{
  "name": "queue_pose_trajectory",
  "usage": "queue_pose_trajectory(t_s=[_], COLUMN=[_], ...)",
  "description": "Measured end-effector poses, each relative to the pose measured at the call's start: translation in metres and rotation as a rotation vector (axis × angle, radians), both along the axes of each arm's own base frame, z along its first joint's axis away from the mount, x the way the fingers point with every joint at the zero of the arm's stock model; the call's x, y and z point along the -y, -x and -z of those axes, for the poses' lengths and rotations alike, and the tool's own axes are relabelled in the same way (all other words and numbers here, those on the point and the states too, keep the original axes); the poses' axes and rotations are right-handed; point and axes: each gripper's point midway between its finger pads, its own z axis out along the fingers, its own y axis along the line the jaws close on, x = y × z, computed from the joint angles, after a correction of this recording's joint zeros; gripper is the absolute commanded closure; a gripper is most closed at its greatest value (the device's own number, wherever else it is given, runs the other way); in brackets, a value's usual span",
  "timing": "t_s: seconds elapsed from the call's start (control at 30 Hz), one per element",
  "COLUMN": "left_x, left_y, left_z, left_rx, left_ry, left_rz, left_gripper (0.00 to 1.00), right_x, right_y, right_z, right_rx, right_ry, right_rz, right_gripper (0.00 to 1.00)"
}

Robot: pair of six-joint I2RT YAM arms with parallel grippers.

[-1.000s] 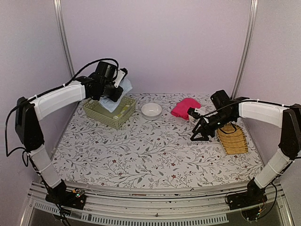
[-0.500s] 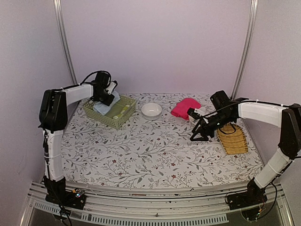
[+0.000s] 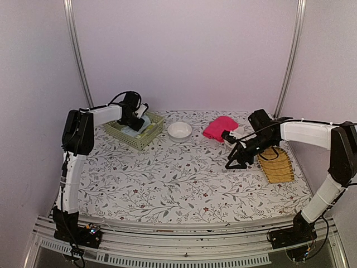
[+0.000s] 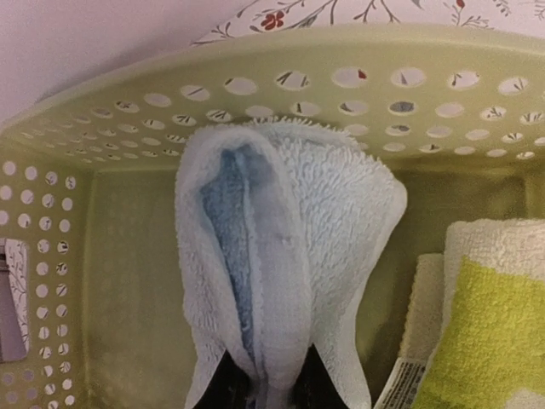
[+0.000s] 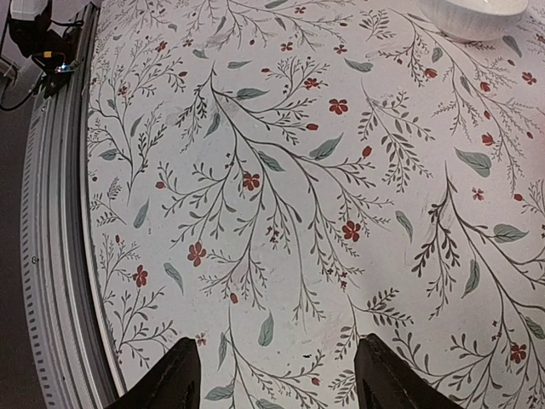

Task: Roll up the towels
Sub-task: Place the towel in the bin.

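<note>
My left gripper [image 4: 266, 388] is shut on the pale blue towel [image 4: 281, 256], which hangs folded inside the pale green basket [image 4: 111, 290]; in the top view the gripper [image 3: 135, 120] sits over the basket's far side [image 3: 146, 139]. A yellow-green-and-cream towel [image 4: 490, 332] lies in the basket to the right. The bright pink towel [image 3: 219, 127] lies at the back of the table. My right gripper [image 3: 235, 162] is open and empty, low over the floral tablecloth [image 5: 272, 213], left of the tray. The cream-white towel is partly hidden behind my right gripper in the top view.
A white bowl [image 3: 179, 130] stands between the basket and the pink towel; its edge shows in the right wrist view [image 5: 477, 17]. The yellow woven slatted tray [image 3: 275, 165] lies at the right. The table's front rail [image 5: 60, 256] runs along the left of the right wrist view.
My left gripper has come down from high above the basket with the pale blue towel, lowering it into the basket. The right arm has barely moved.
</note>
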Motion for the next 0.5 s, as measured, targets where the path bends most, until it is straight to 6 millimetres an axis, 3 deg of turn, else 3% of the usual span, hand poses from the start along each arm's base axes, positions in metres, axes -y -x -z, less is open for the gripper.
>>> queue_pose_trajectory(t_s=[0.3, 0.5], left_x=[0.029, 0.034], left_y=[0.016, 0.018], left_z=[0.002, 0.003], left_rx=[-0.023, -0.039], left_ry=[0.052, 0.099], left_rz=[0.052, 0.066], left_gripper=[0.93, 0.92], right_x=[0.0, 0.001], right_y=[0.001, 0.001], right_z=[0.009, 0.011], right_rx=[-0.026, -0.032], right_ry=[0.011, 0.015], right_rz=[-0.001, -0.003], right_gripper=[0.35, 0.35])
